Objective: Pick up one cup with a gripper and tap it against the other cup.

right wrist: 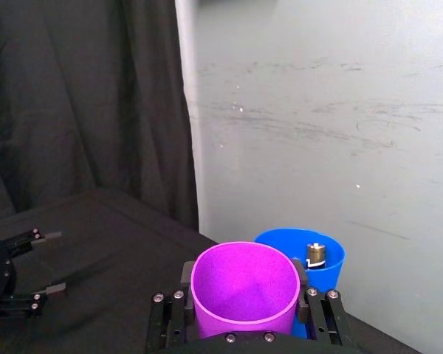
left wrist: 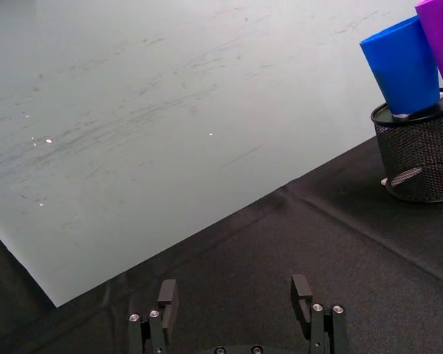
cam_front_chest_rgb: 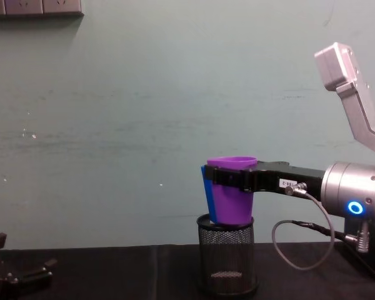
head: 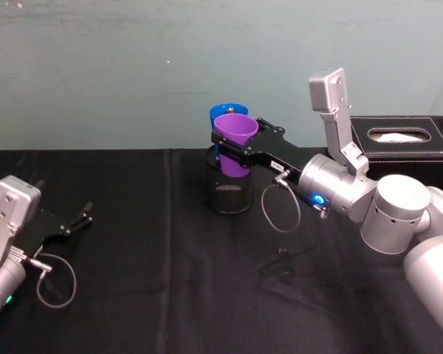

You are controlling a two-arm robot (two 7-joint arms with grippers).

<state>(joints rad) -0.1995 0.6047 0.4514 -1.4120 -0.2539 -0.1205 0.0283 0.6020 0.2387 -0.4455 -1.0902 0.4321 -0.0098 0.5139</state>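
Two cups upright: right pincer point(head: 242, 140) clamps purple cup point(head: 235, 133) at mesh holder point(head: 229, 195) rim; blue cup point(head: 221, 112) sits on holder, just beyond, slightly left. Contact unclear. Left pincer point(head: 83, 218) open, idle, low over the table point(head: 148, 295).

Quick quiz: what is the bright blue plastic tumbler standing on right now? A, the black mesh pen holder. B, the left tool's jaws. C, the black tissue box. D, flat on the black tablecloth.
A: the bright blue plastic tumbler stands on the black mesh pen holder, next to the purple plastic tumbler clamped in the right tool; the left tool lies open, well off to the left.
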